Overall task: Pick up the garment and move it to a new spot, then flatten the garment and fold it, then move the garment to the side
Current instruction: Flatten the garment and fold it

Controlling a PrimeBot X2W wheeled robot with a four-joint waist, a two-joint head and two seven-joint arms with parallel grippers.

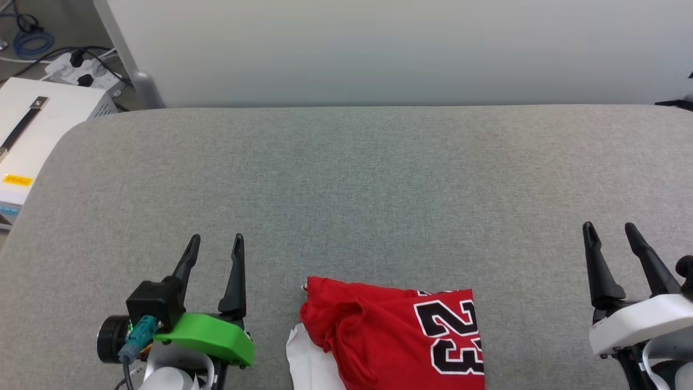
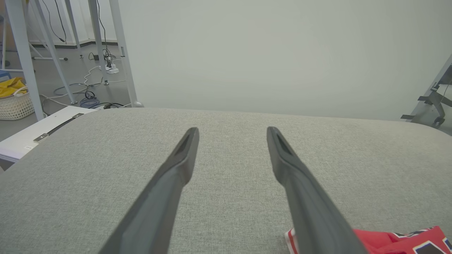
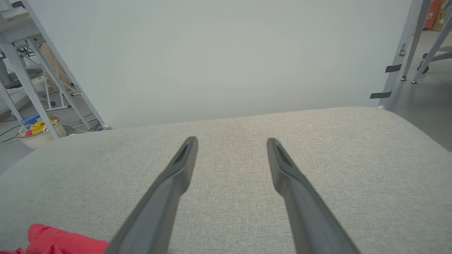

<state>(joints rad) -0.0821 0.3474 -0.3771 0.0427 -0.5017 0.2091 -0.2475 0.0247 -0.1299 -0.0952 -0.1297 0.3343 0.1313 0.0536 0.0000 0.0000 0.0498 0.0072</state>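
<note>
The garment (image 1: 379, 336), a red shirt with a black "23" outlined in white and a white sleeve poking out at its left, lies bunched on the grey table (image 1: 346, 179) at the near edge, between my two arms. My left gripper (image 1: 215, 241) stands open to the left of it, apart from the cloth. My right gripper (image 1: 610, 229) stands open well to the right. A corner of the garment (image 2: 406, 240) shows at the lower right of the left wrist view beside the left gripper (image 2: 232, 131). In the right wrist view the garment (image 3: 56, 241) shows at the lower left of the right gripper (image 3: 231, 141).
A pale panel (image 1: 400, 49) stands along the table's far edge. A white case (image 1: 38, 130) sits off the table's left end, with cables and a power strip (image 1: 81, 67) on the floor behind. A basket (image 2: 14, 100) and metal frame legs (image 2: 24, 56) stand further left.
</note>
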